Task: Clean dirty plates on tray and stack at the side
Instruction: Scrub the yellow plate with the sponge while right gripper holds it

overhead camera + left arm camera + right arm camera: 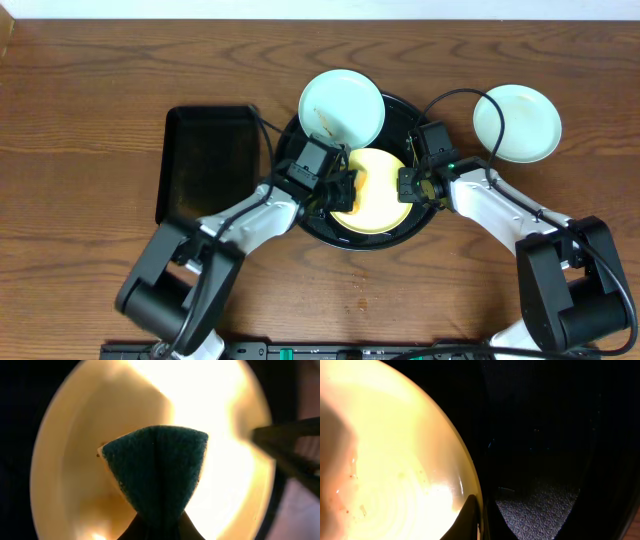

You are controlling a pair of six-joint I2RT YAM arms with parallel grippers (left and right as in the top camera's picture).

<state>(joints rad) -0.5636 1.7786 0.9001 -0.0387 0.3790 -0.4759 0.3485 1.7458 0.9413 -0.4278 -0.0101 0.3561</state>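
Observation:
The pale yellow plate (378,192) lies in the round black tray (400,108). My left gripper (343,189) is shut on the green sponge (157,467) and presses it on the yellow plate (75,460). My right gripper (405,185) is shut on the yellow plate's right rim (470,485); small brownish specks show on the plate (395,460). A mint-blue plate (342,106) with a brown smear rests tilted on the tray's far left rim. Another mint-blue plate (517,122) lies on the table to the right of the tray.
A smaller black rectangular tray (210,160) sits on the wooden table left of the round tray. Both arms reach in from the near edge and meet over the round tray. A black cable runs over the tray's far right rim.

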